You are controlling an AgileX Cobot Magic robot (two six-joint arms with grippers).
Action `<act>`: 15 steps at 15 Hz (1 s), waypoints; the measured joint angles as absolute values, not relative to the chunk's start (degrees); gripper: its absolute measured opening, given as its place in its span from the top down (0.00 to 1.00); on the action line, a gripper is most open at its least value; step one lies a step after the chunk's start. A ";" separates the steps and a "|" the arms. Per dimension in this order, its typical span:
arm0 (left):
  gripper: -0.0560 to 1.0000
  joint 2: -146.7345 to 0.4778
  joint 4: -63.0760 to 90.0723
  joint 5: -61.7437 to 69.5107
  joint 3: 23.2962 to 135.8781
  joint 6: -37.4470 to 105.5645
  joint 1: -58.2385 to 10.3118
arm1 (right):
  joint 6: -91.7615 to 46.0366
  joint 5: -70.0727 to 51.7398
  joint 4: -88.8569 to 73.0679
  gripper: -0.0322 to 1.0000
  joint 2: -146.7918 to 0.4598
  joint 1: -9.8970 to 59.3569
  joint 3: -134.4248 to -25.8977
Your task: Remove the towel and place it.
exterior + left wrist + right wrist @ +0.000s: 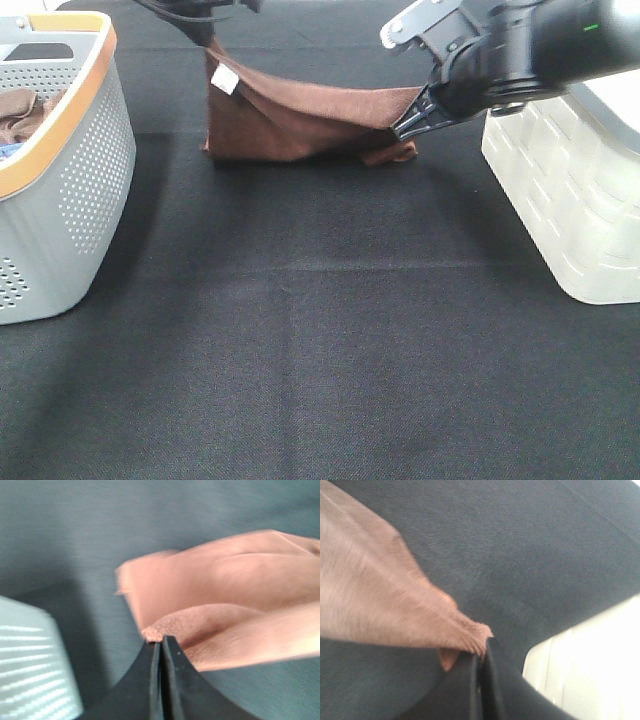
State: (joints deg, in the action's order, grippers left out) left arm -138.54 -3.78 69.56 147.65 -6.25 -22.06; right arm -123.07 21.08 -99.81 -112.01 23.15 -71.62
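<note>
The towel [300, 125] is reddish-brown with a small white tag [226, 80]. The table cloth [320, 350] is black. On the left, the laundry basket [85, 190] is grey, dotted with perforations, with an orange rim. On the right, the basket [570, 190] is creamy white with a woven pattern.

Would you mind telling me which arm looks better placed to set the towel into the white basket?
Probably the right: its tool pinches the towel corner right beside the white basket. The left tool, also shut on the towel, sits nearer the grey basket.
</note>
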 joint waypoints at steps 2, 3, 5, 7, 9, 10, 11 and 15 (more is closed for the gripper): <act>0.95 -138.54 -3.55 69.61 147.65 -4.93 -24.29 | -120.89 13.92 -100.10 0.97 -105.94 23.15 -64.63; 0.95 -138.31 -3.55 69.61 147.36 -4.81 -25.27 | -120.55 8.25 -100.10 0.97 -104.62 23.15 -62.45; 0.95 -135.10 -3.84 69.50 142.21 -4.64 -26.53 | -119.18 3.61 -100.10 0.97 -102.79 23.32 -59.07; 0.95 -128.80 -4.30 69.44 129.26 -4.64 -26.99 | -116.31 7.16 -100.04 0.97 -101.30 23.49 -54.43; 0.95 -123.87 -4.53 69.50 118.32 -4.76 -27.50 | -114.65 9.28 -100.04 0.97 -98.61 23.49 -51.45; 0.95 -121.81 -4.53 69.56 113.79 -4.98 -27.96 | -114.48 9.63 -100.04 0.97 -96.77 23.49 -49.90; 0.95 -121.81 -4.53 69.56 113.79 -4.98 -27.96 | -114.48 9.63 -100.04 0.97 -96.77 23.49 -49.90; 0.95 -115.39 -2.86 69.67 100.84 -6.88 -28.13 | -112.99 10.08 -100.04 0.97 -91.04 23.49 -41.71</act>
State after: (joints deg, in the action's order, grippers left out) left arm -115.39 -2.86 69.67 100.84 -6.88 -28.13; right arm -112.99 10.08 -100.04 -91.04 23.49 -41.71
